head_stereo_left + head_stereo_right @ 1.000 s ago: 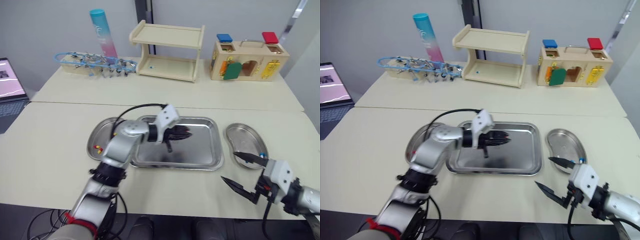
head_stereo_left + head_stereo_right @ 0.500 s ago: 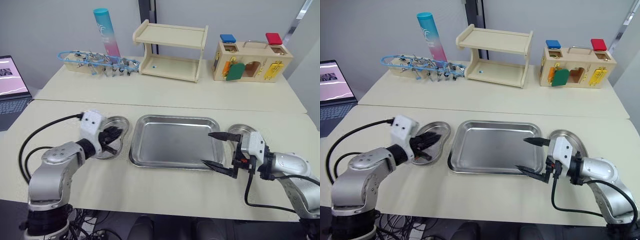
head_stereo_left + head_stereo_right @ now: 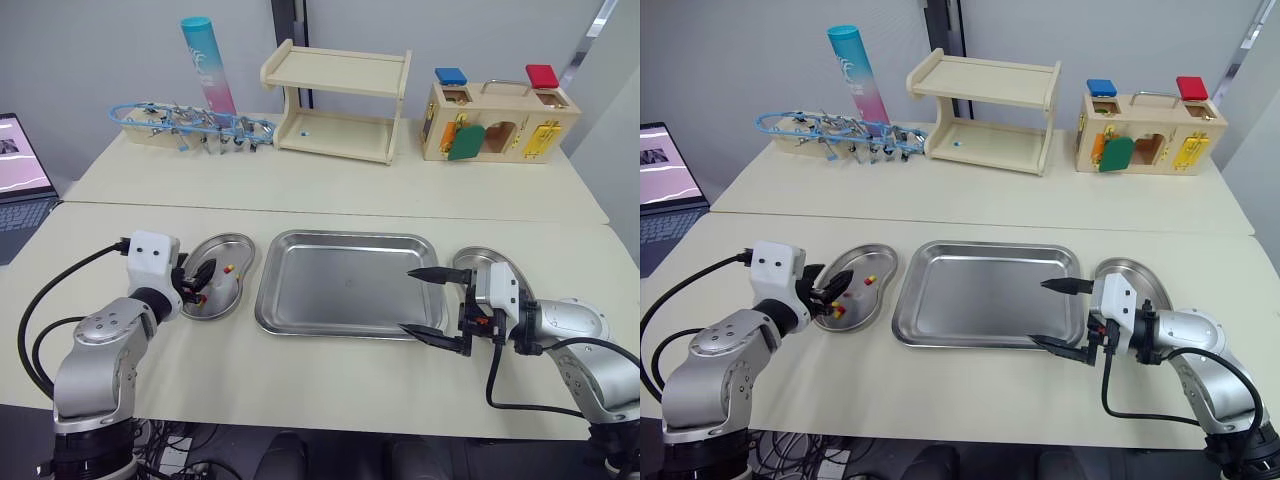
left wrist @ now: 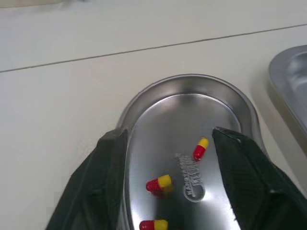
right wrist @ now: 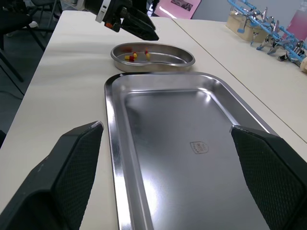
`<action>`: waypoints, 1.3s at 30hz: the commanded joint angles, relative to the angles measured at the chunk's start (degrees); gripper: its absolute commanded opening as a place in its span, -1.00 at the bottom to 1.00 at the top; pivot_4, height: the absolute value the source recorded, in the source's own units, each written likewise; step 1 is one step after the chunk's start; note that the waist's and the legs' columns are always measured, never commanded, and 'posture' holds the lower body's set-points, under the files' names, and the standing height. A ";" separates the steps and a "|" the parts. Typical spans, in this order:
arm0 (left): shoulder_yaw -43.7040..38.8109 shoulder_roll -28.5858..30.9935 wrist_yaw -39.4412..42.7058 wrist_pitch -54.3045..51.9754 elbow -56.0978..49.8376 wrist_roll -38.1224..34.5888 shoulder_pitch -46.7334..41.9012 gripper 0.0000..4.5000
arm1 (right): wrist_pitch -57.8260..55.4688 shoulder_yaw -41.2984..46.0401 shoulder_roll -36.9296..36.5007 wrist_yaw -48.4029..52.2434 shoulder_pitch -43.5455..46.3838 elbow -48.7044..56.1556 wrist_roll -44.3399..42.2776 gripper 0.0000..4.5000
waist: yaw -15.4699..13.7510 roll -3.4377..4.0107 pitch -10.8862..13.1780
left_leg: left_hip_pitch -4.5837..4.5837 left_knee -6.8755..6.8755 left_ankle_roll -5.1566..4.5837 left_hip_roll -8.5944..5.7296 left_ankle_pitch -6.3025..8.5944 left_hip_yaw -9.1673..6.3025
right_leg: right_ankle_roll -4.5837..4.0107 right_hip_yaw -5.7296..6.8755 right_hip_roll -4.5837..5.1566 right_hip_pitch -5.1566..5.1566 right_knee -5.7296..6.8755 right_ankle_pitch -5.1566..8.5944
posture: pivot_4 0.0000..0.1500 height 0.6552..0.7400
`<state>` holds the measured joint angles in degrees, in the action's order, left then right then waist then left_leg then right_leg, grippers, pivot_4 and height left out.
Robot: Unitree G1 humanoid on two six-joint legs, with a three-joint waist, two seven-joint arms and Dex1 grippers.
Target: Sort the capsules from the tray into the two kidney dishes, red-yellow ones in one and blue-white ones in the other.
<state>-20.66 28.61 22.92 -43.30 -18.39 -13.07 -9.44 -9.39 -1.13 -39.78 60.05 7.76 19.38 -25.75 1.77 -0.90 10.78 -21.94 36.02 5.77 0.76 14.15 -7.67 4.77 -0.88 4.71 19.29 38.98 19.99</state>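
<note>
**Both grippers open and empty; red-yellow capsules in left dish**

Table [image 3: 330, 205]: beige, two tops butted together, seam running across behind the tray.

Tray [image 3: 345, 300]: steel, rectangular, at the middle of the near top, small stamped mark in its floor.

Shelf [image 3: 338, 100]: pale wood, two tiers, far top, behind the tray.

Box [image 3: 497, 122]: wooden, coloured latches and doors, blue and red blocks on top, to the right of the shelf.

Laptop [image 3: 22, 185]: open, at the far left edge, screen lit.

Left dish [image 3: 236, 248]: steel kidney dish just left of the tray, close to it but apart.

Right dish [image 3: 1150, 283]: steel kidney dish just right of the tray, partly hidden by the right gripper's body, so contents cannot be told.

Tube [image 3: 207, 78]: tall, teal to pink, upright, left of the shelf, beside a rack of blue wire parts [image 3: 190, 128].

Right gripper [image 3: 406, 300]: fingers spread wide, nothing between them, tips over the tray's right edge, pointing left across it.

Left gripper [image 4: 169, 132]: fingers about half open, nothing held, low over the near-left part of the left dish, pointing along it.

Capsules [image 4: 200, 148]: red-yellow. The left wrist view has three, lying loose on the left dish's floor, apart from each other, between the finger lines but not touched.
</note>
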 commanded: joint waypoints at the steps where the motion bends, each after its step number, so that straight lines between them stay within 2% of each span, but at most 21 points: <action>1: -0.95 0.30 -0.64 1.97 -0.59 -0.89 -0.74 0.73 | 0.99 0.87 -0.22 0.16 -0.44 1.67 0.05 1.00 | -0.01 0.00 0.00 | 0.00 0.00 0.00 0.00 0.00 0.00 | 0.00 0.00 0.00 0.00 0.00 0.00 | 1.00 1.00; 6: -1.06 0.81 -0.19 2.55 -0.89 -2.21 -0.59 0.73 | 1.09 0.70 -0.09 -0.05 -0.48 1.72 0.18 1.00 | 0.02 0.00 0.00 | 0.00 0.00 0.00 0.00 0.00 0.00 | 0.00 0.00 0.00 0.00 0.00 0.00 | 1.00 1.00; 10: -3.95 3.20 3.83 2.75 -3.38 -6.29 1.28 0.73 | 1.20 0.98 -0.30 0.06 -0.58 1.72 0.34 1.00 | 0.04 0.00 0.00 | 0.00 0.00 0.00 0.00 0.00 0.01 | 0.00 -0.01 0.00 0.00 0.00 0.00 | 1.00 1.00; 14: -9.61 9.14 9.77 3.44 -3.97 -9.58 5.14 0.73 | 1.56 3.24 -3.26 2.11 -0.77 0.63 0.16 1.00 | 0.12 0.00 0.00 | 0.00 -0.05 0.00 0.01 0.00 0.03 | 0.00 -0.03 0.00 0.05 0.00 0.00 | 1.00 1.00; 17: -15.17 14.48 14.01 4.71 -0.60 -10.72 8.28 0.73 | 0.04 6.21 -6.80 3.83 -0.07 -1.30 -1.00 1.00 | 0.09 0.00 0.01 | 0.00 -0.05 -0.01 0.01 0.01 0.04 | 0.00 -0.03 0.00 0.05 0.00 0.00 | 1.00 1.00; 18: -17.03 16.19 16.24 5.60 0.94 -11.18 9.78 0.81 | -0.59 7.12 -8.19 4.75 0.07 -2.21 -1.45 1.00 | 0.06 0.00 0.01 | 0.01 -0.06 -0.01 0.00 0.01 0.07 | 0.00 -0.06 0.00 0.05 -0.01 0.00 | 1.00 1.00; 20: -21.98 20.67 23.18 8.84 6.01 -10.73 15.27 0.99 | -1.74 10.19 -12.68 7.93 0.39 -5.93 -1.99 1.00 | 0.12 0.01 0.01 | 0.01 -0.07 -0.02 0.01 0.01 0.06 | -0.01 -0.04 0.00 0.05 -0.01 0.01 | 1.00 1.00; 23: -25.82 24.65 30.69 14.09 12.35 -9.53 22.59 0.99 | -1.59 13.53 -17.87 11.61 0.92 -12.08 -1.45 1.00 | 0.12 0.02 0.02 | 0.01 -0.16 -0.03 0.01 0.02 0.14 | -0.04 -0.09 0.00 0.10 -0.05 0.02 | 1.00 1.00; 27: -29.90 27.23 36.73 17.95 20.99 -9.08 29.20 0.99 | 0.80 16.23 -25.10 16.89 1.78 -21.76 1.28 1.00 | 0.10 0.04 0.03 | 0.02 -0.21 -0.04 0.03 0.02 0.15 | -0.06 -0.07 0.01 0.11 -0.05 0.03 | 1.00 1.00; 30: -30.20 28.49 39.20 19.86 24.44 -7.49 33.13 0.99 | 5.74 15.92 -29.19 20.68 3.49 -30.71 4.30 1.00 | 0.12 0.06 0.04 | 0.01 -0.21 -0.04 0.03 0.03 0.18 | -0.07 -0.08 0.02 0.13 -0.05 0.04 | 1.00 1.00; 33: -28.27 29.50 37.24 22.76 25.75 -3.08 35.68 0.99 | 11.15 13.97 -30.63 21.83 7.44 -39.12 7.73 1.00 | 0.21 0.05 0.04 | 0.03 -0.23 -0.05 0.05 0.03 0.20 | -0.07 -0.09 0.02 0.15 -0.04 0.04 | 1.00 1.00; 39: -27.39 30.76 40.09 22.72 26.25 -4.05 34.29 0.99 | 12.11 12.41 -31.37 24.87 9.45 -42.05 9.61 1.00 | 0.36 0.15 0.10 | 0.01 -0.25 -0.04 0.05 0.03 0.22 | -0.07 -0.11 0.02 0.19 -0.02 0.04 | 1.00 1.00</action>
<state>-47.55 57.91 62.55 -20.86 7.68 -16.69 25.20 2.07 10.13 -69.25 84.11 16.45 -22.91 -16.39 2.14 -0.75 10.89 -21.94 35.76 5.73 0.81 14.18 -7.44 4.70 -1.00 4.73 19.50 38.96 20.03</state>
